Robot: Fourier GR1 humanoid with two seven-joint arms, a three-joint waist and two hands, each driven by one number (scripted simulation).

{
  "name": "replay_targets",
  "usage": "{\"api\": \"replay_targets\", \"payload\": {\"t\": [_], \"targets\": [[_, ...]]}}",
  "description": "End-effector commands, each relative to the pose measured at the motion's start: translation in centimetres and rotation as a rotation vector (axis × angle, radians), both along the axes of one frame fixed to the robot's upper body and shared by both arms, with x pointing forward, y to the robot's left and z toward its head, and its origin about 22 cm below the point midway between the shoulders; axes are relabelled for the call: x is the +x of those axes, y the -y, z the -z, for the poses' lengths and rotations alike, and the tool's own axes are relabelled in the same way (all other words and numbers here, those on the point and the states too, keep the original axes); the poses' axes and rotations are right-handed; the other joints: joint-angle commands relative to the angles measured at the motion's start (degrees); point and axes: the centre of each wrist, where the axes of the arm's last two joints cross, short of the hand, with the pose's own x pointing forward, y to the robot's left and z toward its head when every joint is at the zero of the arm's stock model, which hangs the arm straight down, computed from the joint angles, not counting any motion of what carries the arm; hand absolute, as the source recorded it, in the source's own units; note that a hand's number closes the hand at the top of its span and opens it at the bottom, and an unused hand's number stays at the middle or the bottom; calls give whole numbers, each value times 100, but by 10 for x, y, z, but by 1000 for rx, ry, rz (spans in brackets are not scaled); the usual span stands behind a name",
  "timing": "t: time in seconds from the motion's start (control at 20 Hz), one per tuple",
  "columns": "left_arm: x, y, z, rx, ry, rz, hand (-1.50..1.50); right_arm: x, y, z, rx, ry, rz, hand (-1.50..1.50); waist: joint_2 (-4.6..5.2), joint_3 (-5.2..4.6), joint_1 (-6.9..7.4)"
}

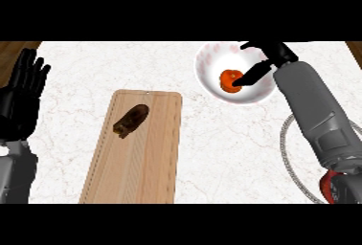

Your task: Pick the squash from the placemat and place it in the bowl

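The counter (233,139) is pale marble with faint grey veining, and strips of brown wood floor (17,48) show at its far corners. The right hand (272,55) reaches over a white bowl (212,57) near the far edge. Its fingers point down into the bowl, and their tips touch an orange squash (229,81) that lies inside against the bowl's bottom. Whether those fingers are pinching the squash or only resting on it cannot be told. Under the right forearm, toward the near edge, the curved rim of a pale woven placemat (286,153) shows, mostly hidden by the arm. Well to the left of the right hand, a long wooden cutting board (141,162) runs from mid-counter toward the near edge, with a dark brown lumpy item (131,120) lying on its far half. At the far left edge, the left hand (20,103) rests with fingers straight and spread, pointing up, touching nothing.
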Motion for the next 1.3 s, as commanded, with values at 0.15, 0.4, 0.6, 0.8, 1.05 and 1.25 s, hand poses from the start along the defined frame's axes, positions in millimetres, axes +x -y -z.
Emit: {"api": "replay_targets", "payload": {"t": [0.15,0.4,0.6,0.8,1.05,1.25], "targets": [[-5,-4,2,4,11,-7,0,3,31,-23,252,206,193,-150,2,0,23],[11,-3,-1,5,10,2,0,-2,86,-42,344,218,323,-150,54,1,32],[7,7,1,14,19,11,0,-22,152,-48,410,204,405,-150,66,8,59],[7,3,-6,9,8,20,0,-41,186,-34,465,218,404,-150,63,13,84],[6,0,-11,-6,21,14,0,-81,251,-36,477,243,412,-150,127,32,157],[2,3,-8,-5,37,31,0,-94,265,-29,502,244,401,-150,151,41,266]]}}
